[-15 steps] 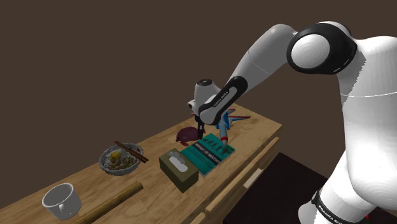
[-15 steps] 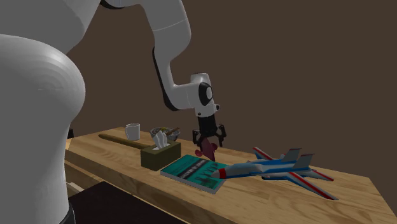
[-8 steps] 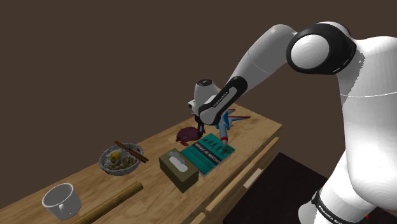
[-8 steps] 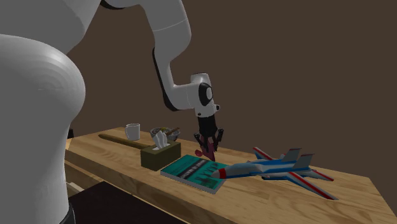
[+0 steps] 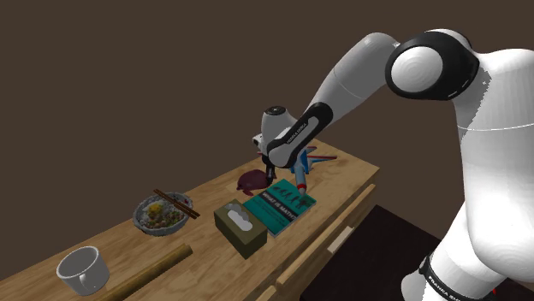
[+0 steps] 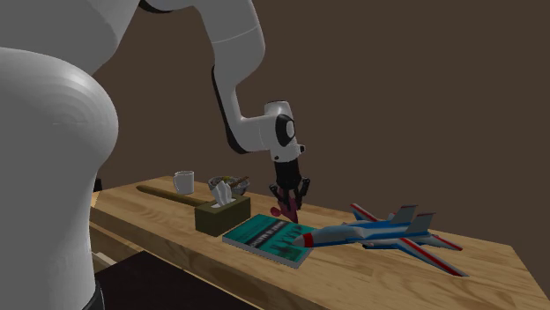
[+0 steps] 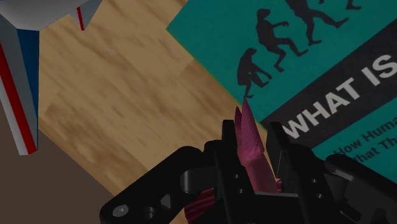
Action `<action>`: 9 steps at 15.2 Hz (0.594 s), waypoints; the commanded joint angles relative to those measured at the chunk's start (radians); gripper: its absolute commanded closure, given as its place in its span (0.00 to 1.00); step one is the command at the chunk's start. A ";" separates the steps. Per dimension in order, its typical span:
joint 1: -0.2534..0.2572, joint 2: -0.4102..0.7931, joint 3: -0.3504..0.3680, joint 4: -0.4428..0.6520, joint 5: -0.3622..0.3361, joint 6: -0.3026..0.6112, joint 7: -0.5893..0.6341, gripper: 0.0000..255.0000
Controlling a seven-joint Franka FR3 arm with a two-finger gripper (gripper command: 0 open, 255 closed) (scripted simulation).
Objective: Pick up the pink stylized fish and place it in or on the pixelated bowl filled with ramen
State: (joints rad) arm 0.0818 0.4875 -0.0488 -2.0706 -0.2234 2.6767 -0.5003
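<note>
Teal book [image 5: 280, 208], tissue box [image 5: 240, 227] beside it, toy jet [image 6: 379, 233] — white mug [image 5: 83, 270], wooden table [image 5: 342, 181]

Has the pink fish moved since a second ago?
No. The fish lies in the same spot beside the teal book, though the gripper has shut on it.

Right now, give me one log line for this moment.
phase: grasp | gripper: shut on fish | fish: beside book, apart from bowl | bowl: no fish yet
</note>
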 commanded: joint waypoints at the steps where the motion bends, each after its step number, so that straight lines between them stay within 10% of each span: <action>1: 0.000 -0.011 0.003 -0.003 0.002 -0.009 -0.003 1.00; 9: -0.006 -0.097 0.013 -0.007 0.017 -0.091 -0.024 1.00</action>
State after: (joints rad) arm 0.0754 0.4018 -0.0367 -2.0755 -0.2076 2.5959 -0.5229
